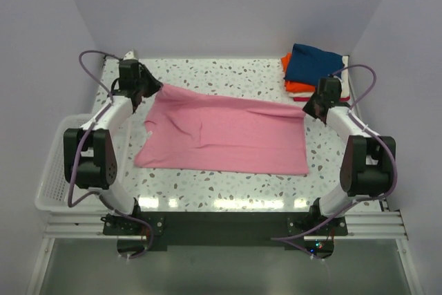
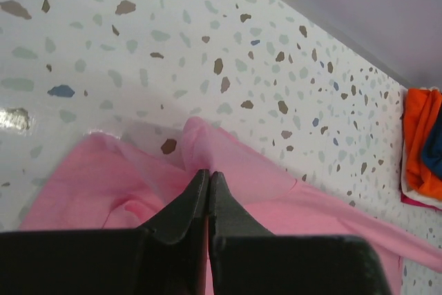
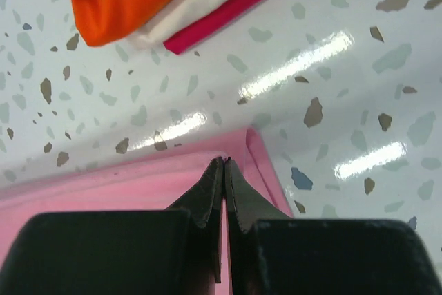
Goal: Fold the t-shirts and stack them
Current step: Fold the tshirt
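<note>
Lilac walls (image 1: 228, 5) around a speckled terrazzo table (image 1: 228, 191), pink t-shirt (image 1: 228, 136) spread across the middle.
Left of the shirt, a white wire basket (image 1: 48, 184), half hidden behind the left arm (image 1: 90, 157), contents unclear. Beyond the shirt's far right corner, a folded stack (image 1: 314, 67): navy, orange, white, red. Left gripper (image 2: 208, 174) clenched on the far left corner, right gripper (image 3: 225, 164) on the far right, edge taut between.

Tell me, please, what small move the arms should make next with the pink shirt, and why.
Probably carry both far corners together toward the near edge. The left fingers and right fingers are shut on the far corners of the pink t-shirt, which lies spread, unfolded.
</note>
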### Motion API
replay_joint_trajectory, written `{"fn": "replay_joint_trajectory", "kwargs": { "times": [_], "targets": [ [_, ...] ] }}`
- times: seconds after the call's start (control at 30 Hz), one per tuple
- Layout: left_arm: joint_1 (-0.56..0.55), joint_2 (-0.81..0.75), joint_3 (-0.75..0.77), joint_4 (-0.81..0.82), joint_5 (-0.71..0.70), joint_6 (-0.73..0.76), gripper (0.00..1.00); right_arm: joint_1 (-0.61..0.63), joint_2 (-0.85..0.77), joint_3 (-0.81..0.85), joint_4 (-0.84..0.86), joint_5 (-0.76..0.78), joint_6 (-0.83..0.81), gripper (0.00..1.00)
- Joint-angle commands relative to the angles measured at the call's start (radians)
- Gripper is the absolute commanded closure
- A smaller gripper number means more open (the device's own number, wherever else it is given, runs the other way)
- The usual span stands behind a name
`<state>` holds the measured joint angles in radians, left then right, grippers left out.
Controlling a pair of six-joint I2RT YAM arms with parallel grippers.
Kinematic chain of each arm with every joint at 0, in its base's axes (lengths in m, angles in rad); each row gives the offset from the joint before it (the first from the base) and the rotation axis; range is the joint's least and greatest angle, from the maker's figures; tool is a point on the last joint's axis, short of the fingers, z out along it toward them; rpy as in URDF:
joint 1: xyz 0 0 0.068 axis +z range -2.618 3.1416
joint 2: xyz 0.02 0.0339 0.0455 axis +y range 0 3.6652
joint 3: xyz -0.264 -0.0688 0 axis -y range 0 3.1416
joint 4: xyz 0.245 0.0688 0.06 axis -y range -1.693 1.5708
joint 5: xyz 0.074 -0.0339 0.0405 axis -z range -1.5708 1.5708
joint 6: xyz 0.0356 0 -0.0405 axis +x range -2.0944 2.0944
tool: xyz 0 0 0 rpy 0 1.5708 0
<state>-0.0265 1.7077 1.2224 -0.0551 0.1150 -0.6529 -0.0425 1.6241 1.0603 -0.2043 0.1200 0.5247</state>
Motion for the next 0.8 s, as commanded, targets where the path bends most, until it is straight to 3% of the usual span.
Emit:
{"fn": "replay_joint_trajectory", "kwargs": {
  "times": [0.0,0.4,0.77],
  "targets": [
    [0.010,-0.114,-0.081,-0.011,-0.029,-0.051,1.00,-0.005,-0.079,-0.055,-0.039,0.016,0.047,1.00],
    [0.010,-0.373,-0.288,-0.106,-0.075,-0.106,1.00,-0.005,-0.199,-0.169,-0.093,0.050,0.072,1.00],
    [0.010,-0.448,-0.371,-0.127,-0.077,-0.096,1.00,-0.008,-0.240,-0.227,-0.089,0.050,0.084,1.00]
  ]
}}
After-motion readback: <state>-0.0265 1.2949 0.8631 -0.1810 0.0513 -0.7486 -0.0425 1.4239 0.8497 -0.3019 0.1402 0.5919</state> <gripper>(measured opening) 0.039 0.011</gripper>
